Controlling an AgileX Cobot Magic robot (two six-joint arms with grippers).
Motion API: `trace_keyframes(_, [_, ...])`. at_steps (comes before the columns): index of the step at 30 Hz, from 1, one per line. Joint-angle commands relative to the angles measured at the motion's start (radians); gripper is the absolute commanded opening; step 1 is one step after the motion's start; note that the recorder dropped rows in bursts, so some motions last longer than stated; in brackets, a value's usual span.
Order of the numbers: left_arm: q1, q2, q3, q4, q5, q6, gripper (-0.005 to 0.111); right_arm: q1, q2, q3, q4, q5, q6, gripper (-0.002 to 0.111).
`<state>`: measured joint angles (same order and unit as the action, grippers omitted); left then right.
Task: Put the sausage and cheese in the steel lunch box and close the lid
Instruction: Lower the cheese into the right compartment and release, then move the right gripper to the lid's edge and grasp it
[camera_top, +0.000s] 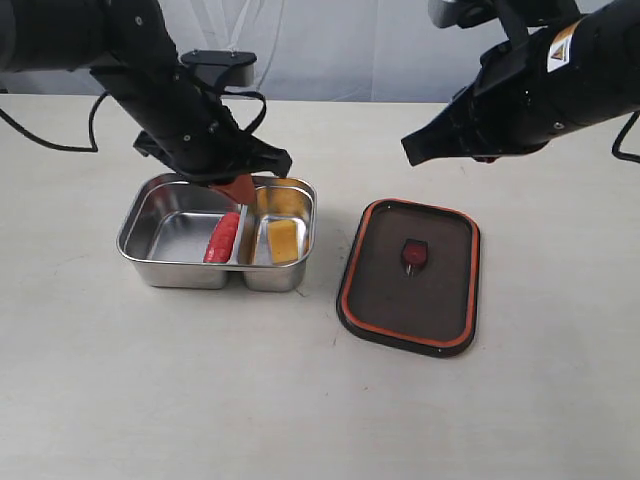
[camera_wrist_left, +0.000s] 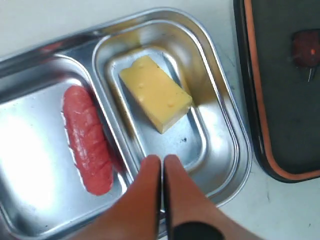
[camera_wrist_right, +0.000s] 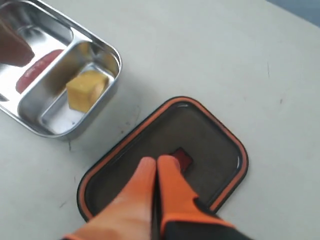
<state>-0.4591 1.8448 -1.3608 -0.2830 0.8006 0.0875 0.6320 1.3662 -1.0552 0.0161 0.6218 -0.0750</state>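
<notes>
Over the far rim of the steel lunch box (camera_top: 190, 272), the left claw (camera_top: 238, 187) is hanging with its two orange fingers pressed together, gripping nothing. Its tips are pointing down toward the divider of the box, above it and clear of the food. Inside the box's left, larger compartment, the sausage (camera_top: 222, 238) is lying flat, running lengthwise right beside the divider. Across the divider, in the box's right, smaller compartment, the cheese (camera_top: 283, 240) is resting on the compartment floor, turned a little askew to the walls. The box itself is sitting open on the pale counter (camera_top: 150, 400). Just to the right of the box, apart from it, the lid (camera_top: 400, 300) is lying flat on the counter, with its orange rim seal showing all the way round and its small red valve tab (camera_top: 414, 254) sitting in the middle. Further right of the box and higher, above the lid's far side, the right claw (camera_top: 410, 150) is hovering with its fingers closed on each other and empty. In the right wrist view they are pointing down toward the valve tab, well clear of the lid.
</notes>
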Motion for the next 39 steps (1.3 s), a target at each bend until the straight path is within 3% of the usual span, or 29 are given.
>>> trace_keyframes(1, [0.001,-0.094,-0.006,0.050,0.015,0.003,0.000,-0.005,-0.008,0.006,-0.040,-0.061,-0.004,0.002])
trace_keyframes(3, [0.001,-0.128,-0.003,0.064,0.034,0.001,0.000,-0.005,-0.008,0.006,-0.074,-0.073,0.015,0.002])
trace_keyframes(6, [0.001,-0.185,0.023,0.076,0.054,0.001,0.000,-0.005,0.010,0.006,-0.212,-0.084,0.221,0.002])
trace_keyframes(8, [0.001,-0.227,0.061,0.076,0.051,0.001,0.000,-0.042,0.037,0.004,-0.336,-0.048,0.388,0.002])
trace_keyframes(11, [0.001,-0.286,0.130,0.076,0.033,0.001,0.000,-0.139,0.087,0.000,-0.352,0.009,0.419,0.000])
trace_keyframes(16, [0.001,-0.379,0.249,0.076,-0.016,0.001,0.000,-0.296,0.183,-0.020,-0.205,0.020,0.264,0.006])
trace_keyframes(22, [0.001,-0.457,0.347,0.069,-0.027,0.001,0.000,-0.352,0.333,-0.134,0.001,0.058,0.025,0.043])
trace_keyframes(32, [0.001,-0.495,0.435,0.047,-0.042,0.001,0.000,-0.352,0.625,-0.369,0.050,0.164,-0.070,0.045])
trace_keyframes(39, [0.001,-0.495,0.438,0.047,-0.042,0.001,0.000,-0.352,0.737,-0.430,0.151,0.188,-0.143,0.045])
